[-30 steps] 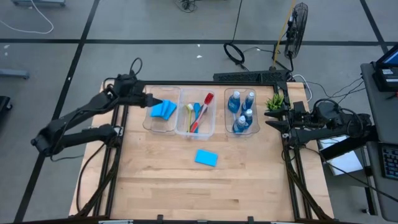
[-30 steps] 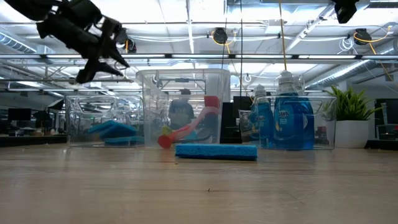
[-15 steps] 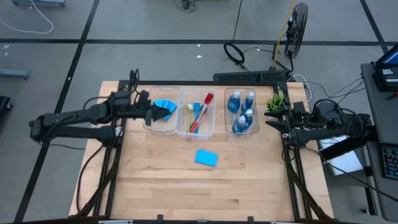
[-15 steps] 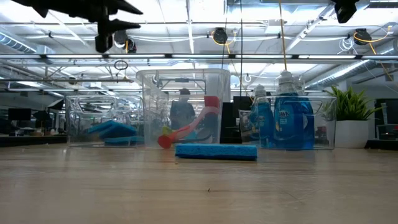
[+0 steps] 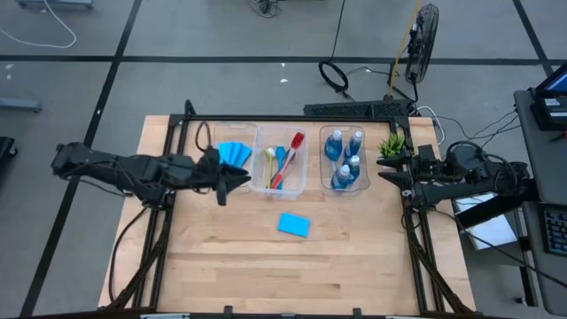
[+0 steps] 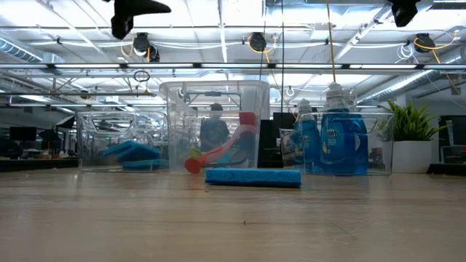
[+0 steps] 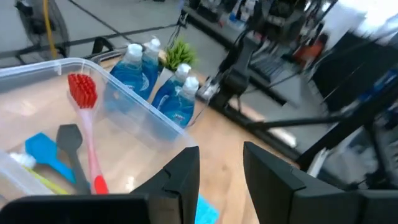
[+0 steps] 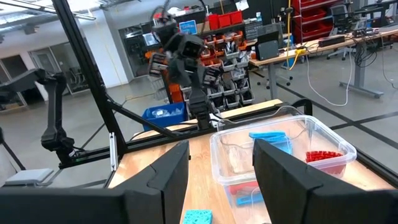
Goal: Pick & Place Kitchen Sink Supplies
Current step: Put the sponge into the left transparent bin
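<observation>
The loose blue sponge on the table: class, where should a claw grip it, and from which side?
Grip the sponge across its shorter width, coming straight down from above. It lies flat on the table with bare wood all round, so only its thin side edges offer opposing faces.

Robotics lab or workshop, open ceiling with pipes point(image 6: 240, 67), shelves of red bins point(image 8: 230, 20), workbenches point(image 8: 298, 53)

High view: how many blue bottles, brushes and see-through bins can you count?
Blue bottles: 4
Brushes: 2
Clear bins: 3
Total: 9
</observation>
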### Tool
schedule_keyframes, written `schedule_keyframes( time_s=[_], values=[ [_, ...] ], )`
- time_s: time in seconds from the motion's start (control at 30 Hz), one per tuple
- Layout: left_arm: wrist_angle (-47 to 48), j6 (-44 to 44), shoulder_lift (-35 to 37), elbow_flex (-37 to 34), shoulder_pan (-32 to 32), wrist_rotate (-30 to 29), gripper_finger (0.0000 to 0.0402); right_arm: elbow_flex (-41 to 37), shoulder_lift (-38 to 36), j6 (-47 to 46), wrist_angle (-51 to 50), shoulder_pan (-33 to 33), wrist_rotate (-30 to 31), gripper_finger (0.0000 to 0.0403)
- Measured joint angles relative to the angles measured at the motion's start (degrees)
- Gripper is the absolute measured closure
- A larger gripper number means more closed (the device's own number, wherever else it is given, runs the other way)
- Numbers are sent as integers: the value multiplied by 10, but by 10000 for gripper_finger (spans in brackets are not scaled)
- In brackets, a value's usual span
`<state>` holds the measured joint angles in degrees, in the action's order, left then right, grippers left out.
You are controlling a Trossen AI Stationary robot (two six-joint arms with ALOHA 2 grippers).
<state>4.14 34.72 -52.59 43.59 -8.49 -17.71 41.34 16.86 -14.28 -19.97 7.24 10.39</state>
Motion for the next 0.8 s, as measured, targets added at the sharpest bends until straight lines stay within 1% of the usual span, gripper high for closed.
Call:
schedule_keyframes(
  time_s=[0.1, 0.2, 0.37, 0.47, 0.53, 0.6, 0.8],
  values=[
    [73, -13, -51, 63, -23, -28, 277, 0, 0, 0, 0, 0, 0, 237],
    [150, -14, -109, 133, -38, -39, 277, 0, 0, 0, 0, 0, 0, 236],
    [247, -14, -205, 233, -52, -42, 277, 0, 0, 0, 0, 0, 0, 236],
    [285, -12, -256, 283, -58, -35, 277, 0, 0, 0, 0, 0, 0, 236],
    [304, -12, -283, 305, -60, -25, 277, 0, 0, 0, 0, 0, 0, 237],
    [303, -12, -306, 322, -63, -11, 277, 0, 0, 0, 0, 0, 0, 238],
    [296, -9, -360, 337, -79, 16, 277, 0, 0, 0, 0, 0, 0, 238]
  ],
)
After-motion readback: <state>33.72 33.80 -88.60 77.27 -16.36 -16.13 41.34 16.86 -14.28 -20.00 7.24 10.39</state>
